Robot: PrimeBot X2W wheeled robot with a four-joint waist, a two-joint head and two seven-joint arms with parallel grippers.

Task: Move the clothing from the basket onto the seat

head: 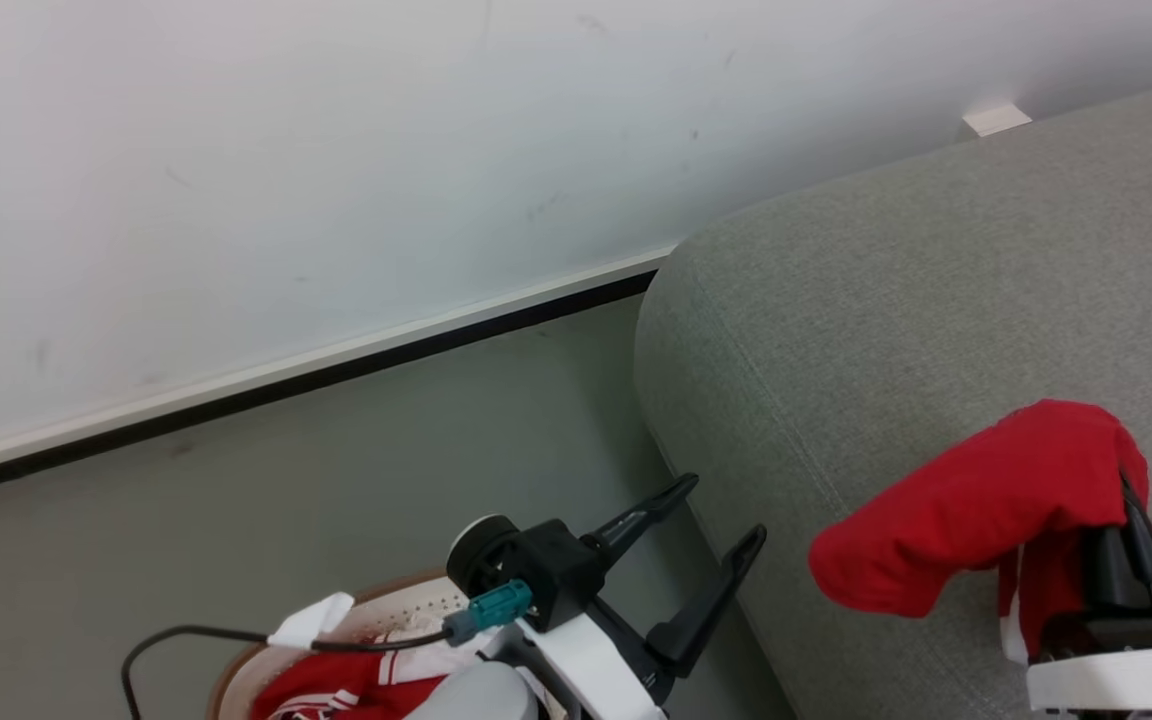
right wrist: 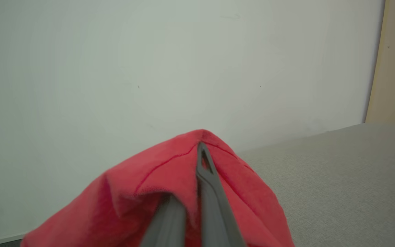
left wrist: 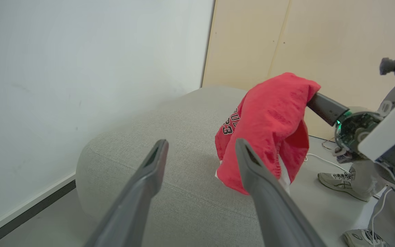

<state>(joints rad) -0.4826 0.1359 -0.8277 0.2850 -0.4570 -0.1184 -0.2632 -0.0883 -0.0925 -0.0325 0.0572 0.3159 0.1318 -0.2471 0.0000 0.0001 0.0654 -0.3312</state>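
Note:
A red jersey (head: 986,500) hangs draped over my right gripper (head: 1132,505), which is shut on it above the grey seat (head: 936,300). In the right wrist view the shut gripper (right wrist: 201,151) pokes up through the red jersey (right wrist: 149,185), with the seat (right wrist: 338,171) beyond. My left gripper (head: 719,510) stands open and holds nothing, beside the seat's left edge and just above the basket (head: 391,592). More red clothing (head: 336,690) with white trim lies in the basket. From the left wrist, the open gripper (left wrist: 201,143) faces the hanging jersey (left wrist: 269,127) with its numerals.
A white wall with a dark baseboard (head: 286,385) runs behind the grey floor (head: 336,480). A black cable (head: 176,635) loops by the basket. A person's shoes (left wrist: 341,180) stand on the floor past the seat (left wrist: 170,144), near a beige panel (left wrist: 252,41).

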